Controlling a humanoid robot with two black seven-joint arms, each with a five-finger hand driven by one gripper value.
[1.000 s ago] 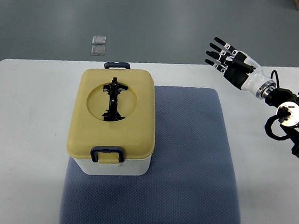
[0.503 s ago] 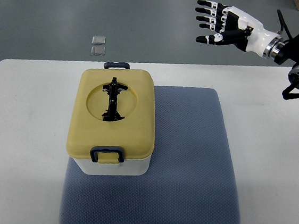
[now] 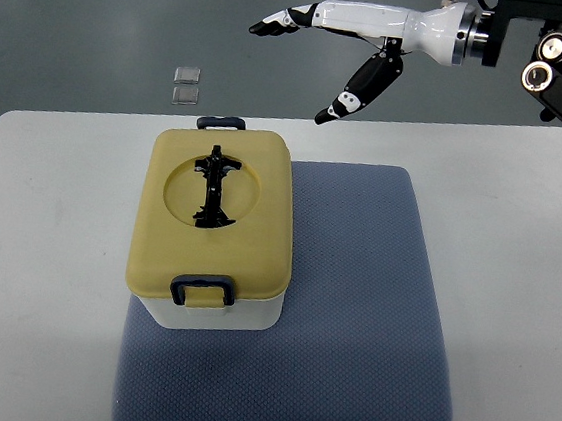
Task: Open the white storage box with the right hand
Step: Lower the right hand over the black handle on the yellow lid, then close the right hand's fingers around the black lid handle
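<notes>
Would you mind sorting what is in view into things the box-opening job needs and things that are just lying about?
Job:
- right hand, open, above the table's far edge
- box, white, shut
- yellow lid
- near latch
- far latch
- black handle folded into the lid

Lying about:
- blue mat under the box
- table
- two small clear squares on the floor

I count one white storage box (image 3: pixel 205 313) with one yellow lid (image 3: pixel 213 218), and two dark latches on it, one at the far end (image 3: pixel 220 122) and one at the near end (image 3: pixel 201 290). There is one blue mat (image 3: pixel 351 308), one white table (image 3: pixel 43 276), two small clear squares on the floor (image 3: pixel 185 86), and one hand of mine, the right hand (image 3: pixel 340 36).
</notes>
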